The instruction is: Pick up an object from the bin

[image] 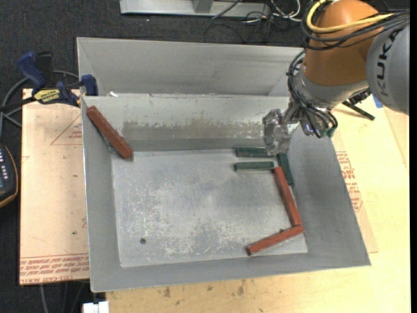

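My gripper (276,137) hangs low at the bin's back right, just above a cluster of short dark green sticks. One green stick (251,152) lies flat directly to its left, and a second green stick (254,167) lies parallel a little nearer the front. A third green stick (285,169) runs downward from under the gripper. A long red-brown stick (287,197) starts close below the gripper and runs toward the front right.
Another red-brown stick (275,240) lies at the front right, meeting the long one at a corner. A third red-brown stick (109,132) leans in the back left corner. The arm with its orange cover reaches in over the right rim.
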`<state>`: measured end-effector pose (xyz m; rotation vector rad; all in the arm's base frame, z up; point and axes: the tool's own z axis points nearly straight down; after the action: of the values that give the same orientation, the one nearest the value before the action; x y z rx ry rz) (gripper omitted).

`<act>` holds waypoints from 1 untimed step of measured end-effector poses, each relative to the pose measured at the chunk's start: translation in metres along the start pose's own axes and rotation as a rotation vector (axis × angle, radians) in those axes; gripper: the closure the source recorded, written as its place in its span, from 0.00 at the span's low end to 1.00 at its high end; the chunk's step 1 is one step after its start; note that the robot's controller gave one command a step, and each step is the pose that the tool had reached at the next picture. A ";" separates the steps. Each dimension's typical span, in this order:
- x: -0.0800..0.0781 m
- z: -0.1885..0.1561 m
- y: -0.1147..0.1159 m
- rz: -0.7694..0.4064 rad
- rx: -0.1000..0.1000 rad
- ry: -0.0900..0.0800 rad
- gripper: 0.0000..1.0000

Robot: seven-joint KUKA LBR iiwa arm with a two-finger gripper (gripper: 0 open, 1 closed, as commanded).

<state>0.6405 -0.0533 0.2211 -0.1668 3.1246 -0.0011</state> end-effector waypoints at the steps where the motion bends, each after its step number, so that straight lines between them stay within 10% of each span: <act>1: 0.020 0.097 0.011 -0.026 -0.004 0.019 1.00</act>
<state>0.6212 -0.0448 0.1239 -0.2082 3.1416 0.0039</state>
